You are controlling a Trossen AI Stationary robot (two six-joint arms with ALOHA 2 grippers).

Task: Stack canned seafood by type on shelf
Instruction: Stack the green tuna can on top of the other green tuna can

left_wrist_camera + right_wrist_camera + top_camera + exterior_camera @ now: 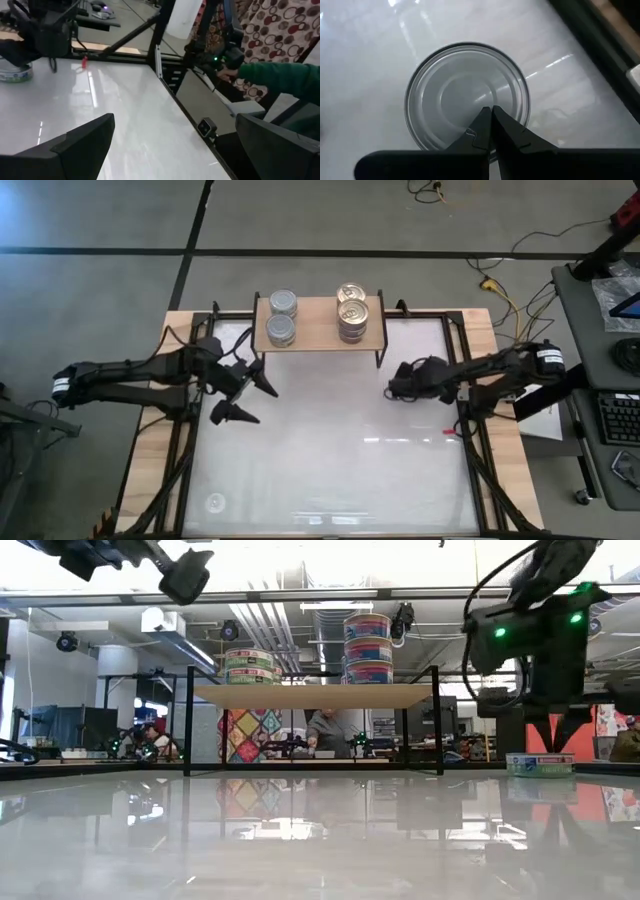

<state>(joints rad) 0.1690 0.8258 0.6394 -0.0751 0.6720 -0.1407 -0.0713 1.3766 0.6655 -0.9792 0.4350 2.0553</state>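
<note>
The shelf stands at the table's far edge. Silver-lidded cans sit on its left part and stacked gold-lidded cans on its right part. One silver-lidded can stands upright on the table's right side. My right gripper is shut and points down over its lid. In the high view that gripper hides the can. My left gripper hangs open above the table in front of the shelf's left end, with nothing between its fingers. My right gripper's shut fingertips stand over the can's lid, a little off its centre, coming from above. I cannot tell whether they touch the lid. The can rests flat on the table.
The white tabletop stretches from the shelf to the near edge, with the one can standing on it. Black frame bars run along the table's sides. Beyond the table's edge, a person's green sleeve shows in the left wrist view.
</note>
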